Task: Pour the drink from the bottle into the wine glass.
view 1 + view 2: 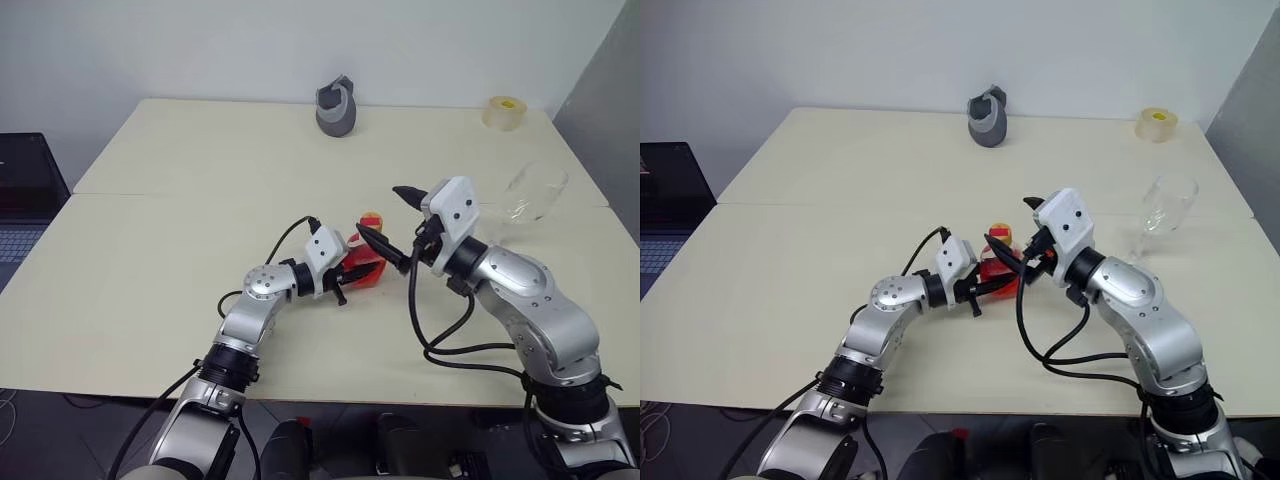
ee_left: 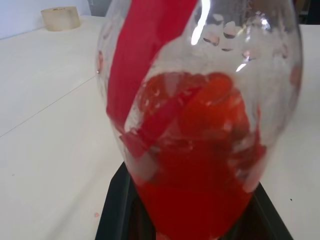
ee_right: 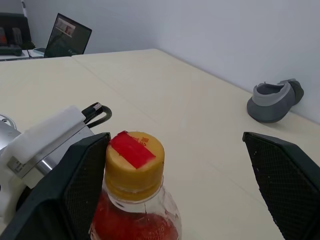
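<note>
My left pincer pinches the small clear plastic bottle of red drink; my right pincer, spread, brackets its yellow cap, which I judge must be unscrewed next.

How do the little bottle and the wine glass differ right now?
The bottle holds red drink; the wine glass looks empty. The bottle is clamped in the left gripper, with the open right gripper around its yellow cap; the wine glass stands free on the table, off to the right. The bottle is squat and round-bodied; the wine glass rises on a thin stem. Both are clear and stand upright.
</note>
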Controlling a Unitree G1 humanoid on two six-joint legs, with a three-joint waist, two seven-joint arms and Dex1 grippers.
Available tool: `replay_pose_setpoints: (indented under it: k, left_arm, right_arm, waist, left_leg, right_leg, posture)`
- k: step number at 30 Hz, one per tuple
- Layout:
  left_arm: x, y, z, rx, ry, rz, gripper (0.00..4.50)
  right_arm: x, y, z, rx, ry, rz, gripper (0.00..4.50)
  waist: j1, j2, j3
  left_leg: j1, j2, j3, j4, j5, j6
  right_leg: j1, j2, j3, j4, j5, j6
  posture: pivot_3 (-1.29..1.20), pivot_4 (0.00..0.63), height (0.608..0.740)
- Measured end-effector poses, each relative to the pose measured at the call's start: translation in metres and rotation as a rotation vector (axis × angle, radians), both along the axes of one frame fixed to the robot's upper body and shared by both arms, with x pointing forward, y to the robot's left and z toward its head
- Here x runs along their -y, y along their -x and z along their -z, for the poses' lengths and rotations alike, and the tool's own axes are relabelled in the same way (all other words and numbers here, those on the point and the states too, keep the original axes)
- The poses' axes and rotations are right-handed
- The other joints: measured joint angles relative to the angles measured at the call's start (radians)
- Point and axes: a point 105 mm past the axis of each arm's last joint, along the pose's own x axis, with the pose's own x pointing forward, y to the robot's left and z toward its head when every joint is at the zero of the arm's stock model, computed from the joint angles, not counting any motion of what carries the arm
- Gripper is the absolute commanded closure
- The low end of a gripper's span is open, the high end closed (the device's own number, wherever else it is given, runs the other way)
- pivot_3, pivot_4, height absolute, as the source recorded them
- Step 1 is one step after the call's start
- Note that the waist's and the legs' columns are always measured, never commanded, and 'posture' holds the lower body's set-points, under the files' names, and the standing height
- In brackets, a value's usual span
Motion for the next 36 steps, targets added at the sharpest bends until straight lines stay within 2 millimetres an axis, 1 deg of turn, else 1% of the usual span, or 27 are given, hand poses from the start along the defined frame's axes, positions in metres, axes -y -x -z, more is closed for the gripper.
replay_pose_setpoints:
  k: [3,5,8,9,11,13,15,18,22,26,30,36]
  left_arm:
    - [0.001,0.0,0.001,-0.002,-0.001,0.002,3.63]
    - [0.0,0.0,0.0,-0.002,-0.001,0.0,3.63]
    - [-0.003,-0.001,0.0,0.0,-0.006,-0.003,3.63]
    - [-0.002,-0.001,0.0,-0.001,-0.006,-0.002,3.63]
    - [-0.001,0.0,0.0,-0.001,-0.003,0.001,3.63]
    - [-0.001,0.0,0.0,-0.001,-0.003,0.001,3.63]
    - [-0.002,0.0,0.0,-0.001,-0.003,0.001,3.63]
    - [-0.002,0.0,0.0,-0.001,-0.003,0.001,3.63]
    - [-0.001,0.0,0.0,-0.002,-0.001,0.005,3.63]
    - [0.001,0.0,0.0,-0.003,0.001,0.012,3.63]
    - [0.001,0.0,0.0,-0.004,0.0,0.011,3.63]
    - [0.001,0.0,0.0,-0.004,0.001,0.011,3.63]
  right_arm:
    - [0.006,0.004,0.002,-0.021,-0.003,-0.015,0.0]
    - [0.013,0.007,0.002,-0.029,0.0,-0.016,0.0]
    - [0.033,0.005,0.0,-0.03,0.008,0.042,0.0]
    - [0.037,0.004,-0.002,-0.029,0.008,0.053,0.0]
    - [0.041,0.005,-0.001,-0.041,0.007,0.058,0.0]
    - [0.042,0.008,0.005,-0.08,0.016,0.036,0.0]
    - [0.039,0.013,0.009,-0.123,0.005,-0.001,0.0]
    - [0.03,0.022,0.002,-0.131,-0.024,-0.059,0.0]
    - [0.015,0.02,-0.005,-0.119,-0.065,-0.076,0.0]
    - [-0.004,0.018,-0.002,-0.134,-0.074,-0.116,0.0]
    - [-0.011,0.012,0.002,-0.148,-0.061,-0.116,0.0]
    - [-0.014,0.009,0.003,-0.145,-0.062,-0.114,0.0]
  waist:
    - [0.0,0.0,0.0]
    - [0.0,0.0,0.0]
    - [0.0,0.0,0.0]
    - [0.0,0.0,0.0]
    - [0.0,0.0,0.0]
    - [0.0,0.0,0.0]
    - [0.0,0.0,0.0]
    - [-0.001,0.0,0.0]
    - [-0.002,0.0,0.0]
    - [-0.001,0.0,0.0]
    - [-0.001,0.0,0.0]
    - [-0.001,0.0,0.0]
  left_leg:
    - [0.0,0.0,0.0,0.0,0.0,0.0]
    - [0.0,0.0,0.0,0.0,0.0,0.0]
    - [0.0,0.0,0.0,0.0,0.0,0.0]
    - [0.0,0.0,0.0,0.0,0.0,0.0]
    - [0.0,0.0,0.0,0.0,0.0,0.0]
    - [0.0,0.0,0.0,0.0,0.0,0.0]
    - [0.0,0.0,0.0,0.0,0.0,0.0]
    - [0.0,0.001,0.0,0.0,0.0,0.0]
    - [0.001,0.001,0.0,0.0,0.0,0.0]
    - [0.0,0.0,0.0,0.0,0.0,0.0]
    - [0.0,0.0,0.0,0.0,0.0,0.0]
    - [0.0,0.0,0.0,0.0,0.0,0.0]
  right_leg:
    - [0.0,0.0,0.0,0.0,0.0,0.0]
    - [0.0,0.0,0.0,0.0,0.0,0.0]
    - [0.0,0.0,0.0,0.0,0.0,0.0]
    - [0.0,0.0,0.0,0.0,0.0,0.0]
    - [0.0,0.0,0.0,0.0,0.0,0.0]
    - [0.0,0.0,0.0,0.0,0.0,0.0]
    - [0.0,0.0,0.0,0.0,0.0,0.0]
    - [0.0,0.001,0.0,0.0,0.0,0.0]
    - [0.0,0.001,0.0,0.001,0.0,0.0]
    - [0.0,0.001,0.0,0.0,0.0,0.0]
    - [0.0,0.0,0.0,0.0,0.0,0.0]
    - [0.0,0.0,0.0,0.0,0.0,0.0]
  posture:
    - [0.0,0.15,0.74]
    - [0.0,0.15,0.74]
    - [0.0,0.15,0.74]
    - [0.0,0.15,0.74]
    - [0.0,0.15,0.74]
    - [0.0,0.15,0.74]
    - [0.0,0.15,0.74]
    - [0.0,0.15,0.74]
    - [0.0,0.15,0.74]
    - [0.0,0.15,0.74]
    - [0.0,0.15,0.74]
    - [0.0,0.15,0.74]
